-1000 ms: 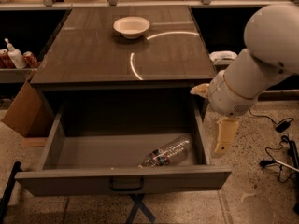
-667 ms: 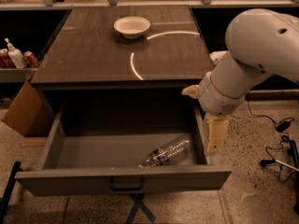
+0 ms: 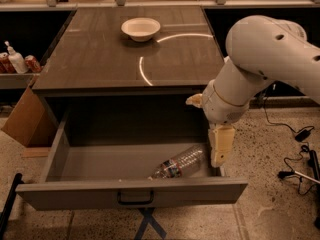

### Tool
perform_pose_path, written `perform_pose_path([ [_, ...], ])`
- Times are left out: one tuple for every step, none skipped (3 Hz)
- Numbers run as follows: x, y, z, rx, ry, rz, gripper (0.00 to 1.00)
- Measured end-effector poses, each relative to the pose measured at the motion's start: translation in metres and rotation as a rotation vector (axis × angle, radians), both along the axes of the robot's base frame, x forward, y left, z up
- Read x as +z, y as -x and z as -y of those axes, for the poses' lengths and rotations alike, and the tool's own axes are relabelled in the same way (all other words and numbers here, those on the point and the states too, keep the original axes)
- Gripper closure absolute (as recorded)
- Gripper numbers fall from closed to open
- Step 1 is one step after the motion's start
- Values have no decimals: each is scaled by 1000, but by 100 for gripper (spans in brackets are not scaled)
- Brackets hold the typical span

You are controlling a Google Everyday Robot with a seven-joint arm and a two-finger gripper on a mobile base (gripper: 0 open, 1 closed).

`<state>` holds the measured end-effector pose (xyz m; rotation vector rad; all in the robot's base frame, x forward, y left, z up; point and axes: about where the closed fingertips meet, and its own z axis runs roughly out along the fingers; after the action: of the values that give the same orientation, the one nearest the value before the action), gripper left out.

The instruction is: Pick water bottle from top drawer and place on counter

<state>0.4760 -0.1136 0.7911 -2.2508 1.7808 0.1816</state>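
The top drawer [image 3: 131,192] is pulled open below the counter [image 3: 100,59]. The water bottle [image 3: 178,163] lies on its side in the drawer's front right part, cap end toward the front panel. My gripper [image 3: 218,160] hangs from the big white arm [image 3: 265,54], pointing down at the drawer's right wall. It is just right of the bottle and a little above it, not touching it. It holds nothing that I can see.
A white bowl [image 3: 141,28] sits at the back of the counter. A white pump bottle [image 3: 15,59] and red cans [image 3: 32,63] stand on the left shelf. A cardboard box [image 3: 24,119] leans at the left. Cables [image 3: 296,149] lie on the floor at the right.
The arm has swung left and slightly down, bringing the gripper closer to the drawer's right wall and the bottle. The bottle and drawer have not moved.
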Motion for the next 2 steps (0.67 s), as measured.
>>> perform_pose_path([
  [-7, -2, -4, 34, -2, 8, 0],
  [-26, -9, -12, 108, 24, 16, 0],
])
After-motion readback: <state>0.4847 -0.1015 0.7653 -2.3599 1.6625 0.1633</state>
